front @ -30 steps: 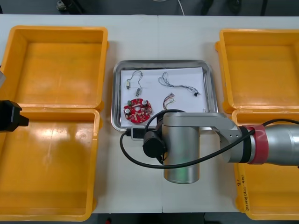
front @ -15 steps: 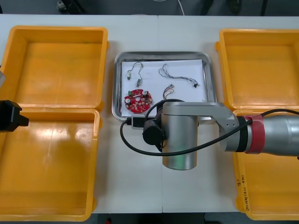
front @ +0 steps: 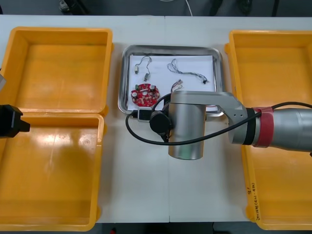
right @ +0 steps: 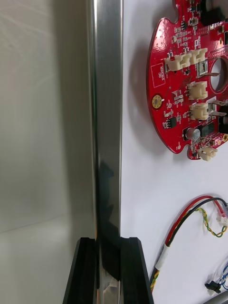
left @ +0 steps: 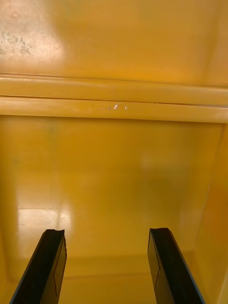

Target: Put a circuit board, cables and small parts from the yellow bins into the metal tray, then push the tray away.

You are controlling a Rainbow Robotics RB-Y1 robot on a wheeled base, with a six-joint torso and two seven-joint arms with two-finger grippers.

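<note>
- Front view: board (front: pixel 144 94) and cables (front: pixel 187 74) inside tray (front: pixel 171 48); small parts too tiny to tell.
- Clamps right gripper (right: pixel 109 266) on tray's near rim, just beside board.
- Holds left gripper (left: pixel 105 237) spread apart over near left bin (left: pixel 114 166).
- Seems loaded; leaves only the push away.
</note>
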